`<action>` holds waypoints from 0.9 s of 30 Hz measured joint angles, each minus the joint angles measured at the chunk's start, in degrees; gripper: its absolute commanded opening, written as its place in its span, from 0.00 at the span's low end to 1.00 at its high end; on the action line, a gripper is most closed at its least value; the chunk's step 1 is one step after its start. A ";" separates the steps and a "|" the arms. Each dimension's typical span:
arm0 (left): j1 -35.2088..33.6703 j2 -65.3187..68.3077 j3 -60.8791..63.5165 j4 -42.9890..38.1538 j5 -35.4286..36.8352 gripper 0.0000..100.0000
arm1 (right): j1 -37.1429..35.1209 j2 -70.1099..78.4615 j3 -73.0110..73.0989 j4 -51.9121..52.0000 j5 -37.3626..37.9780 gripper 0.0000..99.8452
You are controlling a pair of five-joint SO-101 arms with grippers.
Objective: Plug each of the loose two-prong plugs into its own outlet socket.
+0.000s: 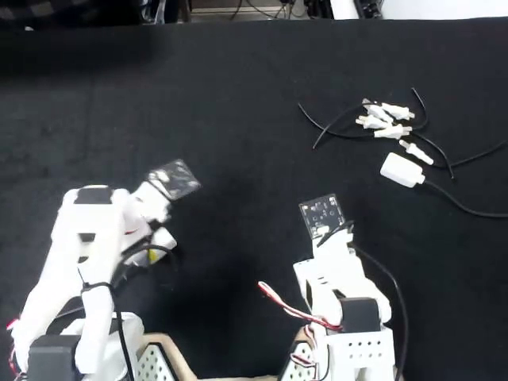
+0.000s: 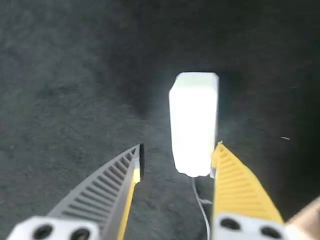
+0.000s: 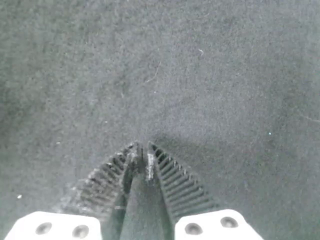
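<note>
Left gripper point(image 2: 179, 147): the jaws are standing wide apart and are clamping nothing. A white block point(image 2: 194, 120) is lying on the black cloth point(image 2: 75, 75) between the two fingers. Its near end is sitting just against the yellow finger point(image 2: 235, 185). A clear gap is showing between it and the grey-and-yellow finger point(image 2: 112, 185). A thin wire point(image 2: 201, 207) is trailing from the near end of the block, back between the fingers.

Right gripper point(image 3: 142, 149): the jaws are pressing together tip to tip, with nothing between them. They are hanging over bare black cloth point(image 3: 210, 75).

In the high view, the left arm point(image 1: 83, 254) is sitting at the near left of the table and the right arm point(image 1: 345, 290) at the near right. The right arm is folded close to its base.

Loose plugs point(image 1: 385, 121): several white ones are lying in a cluster at the far right of the table, tangled with black cables point(image 1: 333, 131). A corded white box point(image 1: 401, 169) is lying just beside that cluster, on its near side. Both are lying well apart from the two arms.
</note>
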 measured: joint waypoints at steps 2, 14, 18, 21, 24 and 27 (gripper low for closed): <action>-1.41 0.00 0.00 -1.67 -1.58 0.23 | 0.00 0.00 0.00 0.00 0.00 0.01; -4.66 0.00 -0.97 -5.01 -2.64 0.23 | 0.00 0.00 0.00 0.00 0.00 0.01; -2.73 0.00 -6.59 3.25 -2.64 0.23 | 0.00 0.00 0.00 0.00 0.00 0.01; -0.09 0.00 -14.15 12.66 -1.14 0.23 | 0.00 0.00 0.00 0.00 0.00 0.01; 2.81 0.00 -22.95 19.60 4.84 0.23 | 0.00 0.00 0.00 0.00 0.00 0.01; 5.27 0.00 -31.21 24.88 14.42 0.23 | 0.00 0.00 0.00 0.00 0.00 0.01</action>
